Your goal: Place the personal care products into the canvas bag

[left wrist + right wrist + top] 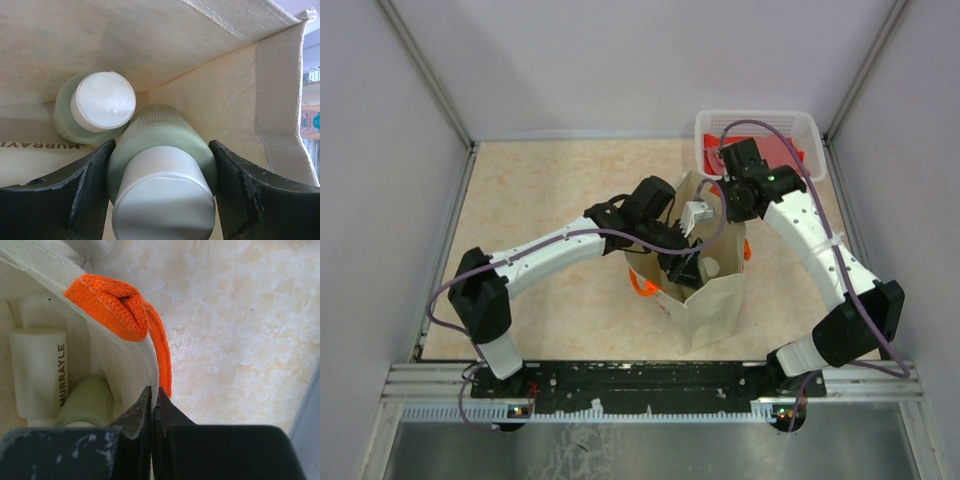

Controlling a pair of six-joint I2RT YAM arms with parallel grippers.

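Observation:
The canvas bag [712, 300] stands upright between the arms, with orange handles [117, 302]. My left gripper [162, 144] reaches down inside it, and both fingers press the sides of a sage-green bottle [160, 200] with an off-white cap. Beside that bottle, a second green bottle [100, 102] stands against the bag wall [125, 35]. My right gripper [154, 390] is shut on the bag's rim [145, 355] just below a handle. In the right wrist view a cream bottle [37, 370] and a green one [87, 400] show inside the bag.
A white lattice basket [760, 125] sits at the back right corner with a red cloth [782, 152] in it, right behind the right wrist. Grey walls enclose the beige tabletop [550, 190] on three sides.

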